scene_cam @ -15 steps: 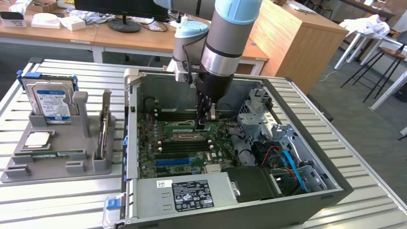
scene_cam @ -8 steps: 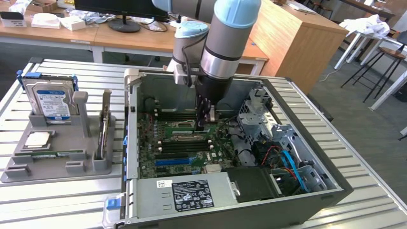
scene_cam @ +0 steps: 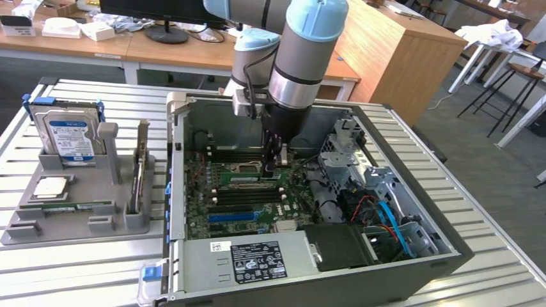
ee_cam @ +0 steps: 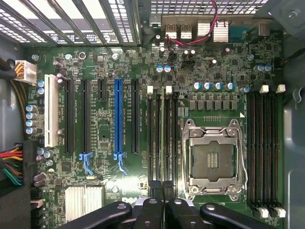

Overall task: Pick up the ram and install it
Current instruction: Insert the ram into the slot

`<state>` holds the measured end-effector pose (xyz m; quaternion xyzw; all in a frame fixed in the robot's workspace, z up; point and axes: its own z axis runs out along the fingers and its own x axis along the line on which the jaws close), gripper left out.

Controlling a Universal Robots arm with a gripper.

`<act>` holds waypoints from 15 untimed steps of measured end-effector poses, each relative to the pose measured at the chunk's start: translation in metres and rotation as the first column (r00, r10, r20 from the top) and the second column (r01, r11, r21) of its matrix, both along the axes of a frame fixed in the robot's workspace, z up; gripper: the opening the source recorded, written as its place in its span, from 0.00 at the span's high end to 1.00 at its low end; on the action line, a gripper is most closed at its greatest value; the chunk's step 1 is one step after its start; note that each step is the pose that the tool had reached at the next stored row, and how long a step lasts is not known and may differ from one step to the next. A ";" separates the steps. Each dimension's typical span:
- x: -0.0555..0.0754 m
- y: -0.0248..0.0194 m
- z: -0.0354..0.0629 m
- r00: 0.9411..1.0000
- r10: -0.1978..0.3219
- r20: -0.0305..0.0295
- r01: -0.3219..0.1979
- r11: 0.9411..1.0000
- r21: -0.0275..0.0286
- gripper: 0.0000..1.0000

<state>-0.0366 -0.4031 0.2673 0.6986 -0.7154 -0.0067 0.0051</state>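
Observation:
My gripper reaches down inside the open computer case, just over the motherboard. In the wrist view its black fingers are pressed together in the gripper. A thin green strip, the ram seen edge-on, runs out from between them. It lies along the bank of memory slots beside the empty processor socket. Whether it touches a slot I cannot tell.
The case walls and the drive cage hem the arm in. A power supply sits at the case's near end. On the exterior view's left, a grey holder tray carries a blue-labelled hard drive and a square silver processor chip.

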 end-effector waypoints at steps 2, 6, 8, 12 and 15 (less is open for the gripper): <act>0.000 0.0000 0.0000 1.000 0.000 0.000 0.000 1.000 0.000 0.88; 0.000 -0.0012 -0.0002 1.000 0.000 0.000 0.000 1.000 0.000 0.88; 0.000 -0.0026 -0.0001 1.000 0.000 0.000 0.000 1.000 0.000 0.88; 0.000 -0.0054 -0.0001 1.000 0.000 0.000 0.000 1.000 0.000 0.88; 0.000 -0.0068 -0.0001 1.000 0.000 0.000 0.000 1.000 0.000 0.88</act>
